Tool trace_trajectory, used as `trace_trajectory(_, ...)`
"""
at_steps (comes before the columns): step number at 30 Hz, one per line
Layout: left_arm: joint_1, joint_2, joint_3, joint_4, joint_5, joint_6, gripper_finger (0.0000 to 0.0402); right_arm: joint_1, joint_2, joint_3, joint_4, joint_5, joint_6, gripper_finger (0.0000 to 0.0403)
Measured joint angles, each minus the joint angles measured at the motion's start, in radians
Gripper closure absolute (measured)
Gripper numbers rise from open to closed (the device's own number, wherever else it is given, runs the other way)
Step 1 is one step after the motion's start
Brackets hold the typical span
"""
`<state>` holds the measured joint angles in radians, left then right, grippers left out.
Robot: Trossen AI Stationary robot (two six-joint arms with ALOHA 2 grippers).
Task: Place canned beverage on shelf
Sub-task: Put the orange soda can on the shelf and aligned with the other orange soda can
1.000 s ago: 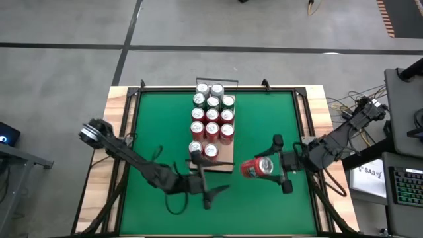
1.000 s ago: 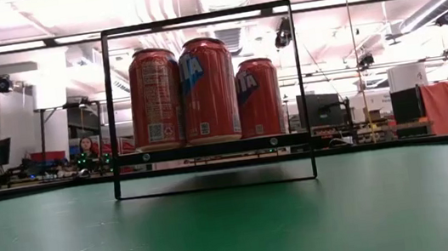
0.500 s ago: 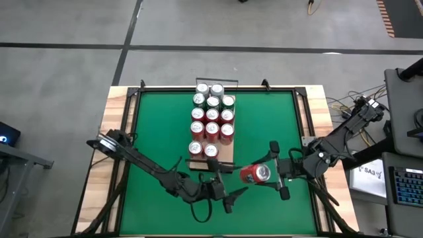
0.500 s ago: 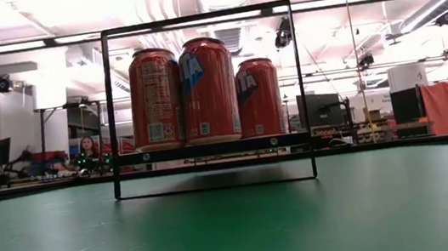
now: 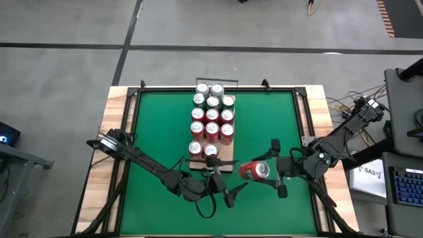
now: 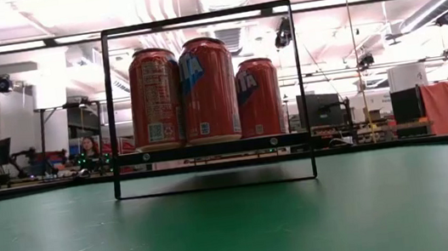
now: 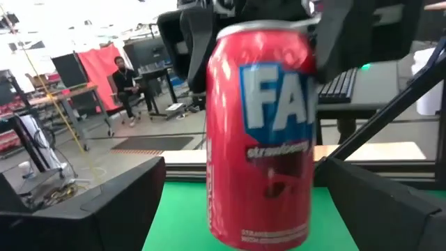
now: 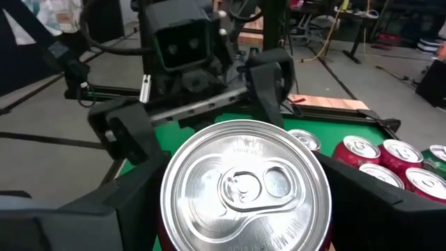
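Left wrist view: red strawberry can (image 7: pixel 261 132), upright.

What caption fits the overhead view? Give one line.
Right claw holds a red can out to the open left claw, beside the can-filled shelf.

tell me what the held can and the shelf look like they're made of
Can: likely aluminium, with a bare silvery lid and pull tab and a glossy red printed wall. Shelf: pale wood-grain board, possibly laminate, with thin black rails that look like metal in the low view.
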<state>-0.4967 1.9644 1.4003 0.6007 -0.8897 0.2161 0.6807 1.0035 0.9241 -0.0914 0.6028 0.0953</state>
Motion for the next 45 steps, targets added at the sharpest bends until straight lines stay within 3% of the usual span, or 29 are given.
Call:
trace_trajectory(8,0.034,0.0,-0.002,-0.022,0.147,-0.08,0.0028,-0.001,0.024,0.0,0.007,0.031,-0.043,0.0106)
trace_trajectory(24,0.051,0.044,-0.004,0.009,0.172,-0.098,0.003,-0.013,0.114,0.075,0.072,0.021,-0.113,0.0106)
trace_trajectory(29,0.052,0.045,-0.005,0.008,0.17,-0.076,0.0073,-0.013,0.156,0.132,0.041,0.023,-0.116,0.0106)
trace_trajectory(32,0.051,0.045,-0.005,0.009,0.17,-0.051,0.0119,-0.014,0.181,0.183,-0.033,0.017,-0.092,0.0106)
trace_trajectory(39,0.044,0.041,-0.005,-0.007,0.132,-0.041,0.0119,-0.016,0.245,0.346,-0.3,0.021,-0.001,0.008)
trace_trajectory(45,0.037,0.039,-0.007,-0.065,0.066,-0.043,0.0119,-0.024,0.33,0.616,-0.742,-0.018,0.206,0.0051)
